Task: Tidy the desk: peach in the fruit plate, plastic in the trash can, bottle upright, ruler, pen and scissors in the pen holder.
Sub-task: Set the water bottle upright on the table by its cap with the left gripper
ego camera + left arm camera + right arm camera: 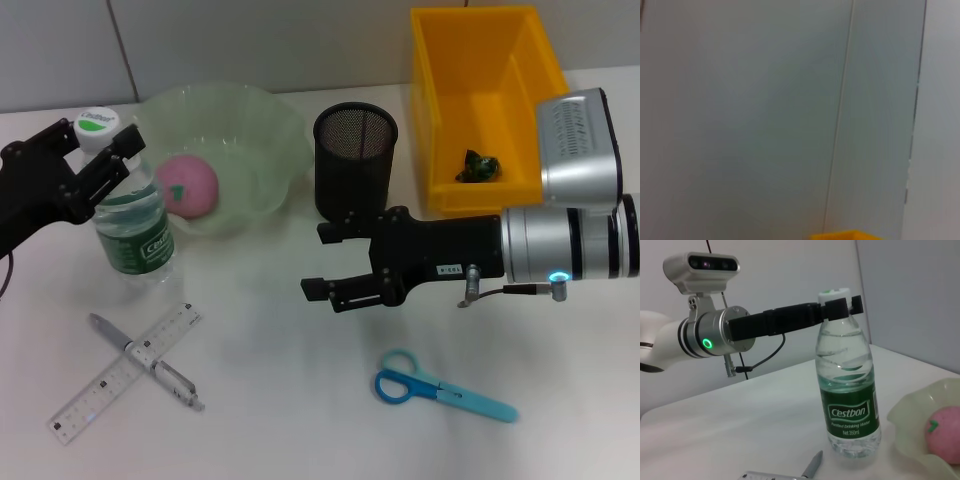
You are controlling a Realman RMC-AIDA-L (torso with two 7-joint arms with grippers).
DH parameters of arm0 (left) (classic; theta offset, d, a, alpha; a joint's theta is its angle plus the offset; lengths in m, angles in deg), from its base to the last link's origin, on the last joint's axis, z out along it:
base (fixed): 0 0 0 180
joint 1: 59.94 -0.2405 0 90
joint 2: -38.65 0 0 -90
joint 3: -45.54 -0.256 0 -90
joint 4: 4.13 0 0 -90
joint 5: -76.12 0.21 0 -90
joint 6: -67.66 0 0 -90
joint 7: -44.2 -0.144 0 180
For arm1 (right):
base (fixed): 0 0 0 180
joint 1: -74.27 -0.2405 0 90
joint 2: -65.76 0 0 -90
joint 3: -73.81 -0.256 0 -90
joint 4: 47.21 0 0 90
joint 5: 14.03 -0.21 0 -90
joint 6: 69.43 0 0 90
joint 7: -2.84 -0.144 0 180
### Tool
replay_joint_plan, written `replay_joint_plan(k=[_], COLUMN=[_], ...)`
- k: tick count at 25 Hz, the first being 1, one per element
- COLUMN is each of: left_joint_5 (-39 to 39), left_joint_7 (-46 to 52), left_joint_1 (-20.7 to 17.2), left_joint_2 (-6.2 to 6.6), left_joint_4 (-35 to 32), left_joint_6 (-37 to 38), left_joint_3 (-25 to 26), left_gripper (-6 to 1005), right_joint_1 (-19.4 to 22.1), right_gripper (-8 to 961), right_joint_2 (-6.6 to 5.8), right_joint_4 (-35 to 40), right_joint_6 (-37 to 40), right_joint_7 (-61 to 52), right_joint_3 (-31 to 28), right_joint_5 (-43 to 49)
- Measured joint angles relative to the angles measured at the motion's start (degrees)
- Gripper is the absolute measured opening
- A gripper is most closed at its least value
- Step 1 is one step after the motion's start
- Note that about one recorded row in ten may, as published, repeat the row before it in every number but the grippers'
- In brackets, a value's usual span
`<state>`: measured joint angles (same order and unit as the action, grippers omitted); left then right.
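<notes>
Bottle [132,222] upright, neck pinched by left hand [100,150] | right hand [325,262] spread, above table [300,400]

- Bare desk [290,400] lies open between the crossed ruler [125,372] and pen [147,361] and the scissors [440,388].
- The right hand [318,260] blocks the pen holder's [355,160] front.

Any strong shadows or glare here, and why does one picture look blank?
Head view: even light, only faint shadows under the scissors and open right gripper. Left wrist view: faces bare wall, only the yellow bin peeking in. Right wrist view: small glints on the bottle, held by the left gripper.
</notes>
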<state>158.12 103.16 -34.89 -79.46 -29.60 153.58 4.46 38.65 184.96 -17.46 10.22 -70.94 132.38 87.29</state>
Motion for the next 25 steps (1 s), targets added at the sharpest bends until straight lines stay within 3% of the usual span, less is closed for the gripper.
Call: replay_joint_plan(k=[25], left_joint_5=[-4.1], left_joint_7=[-1.8], left_joint_1=[0.0], left_joint_2=[-0.37], left_joint_4=[3.9], left_joint_6=[-6.6], left_joint_3=[1.3], left_gripper=[523], right_joint_1=[-0.4], right_gripper=[815], right_joint_2=[0.0], right_joint_4=[0.4], right_joint_6=[-2.3], right_joint_7=[0.4], right_joint_3=[0.5], right_joint_5=[1.1])
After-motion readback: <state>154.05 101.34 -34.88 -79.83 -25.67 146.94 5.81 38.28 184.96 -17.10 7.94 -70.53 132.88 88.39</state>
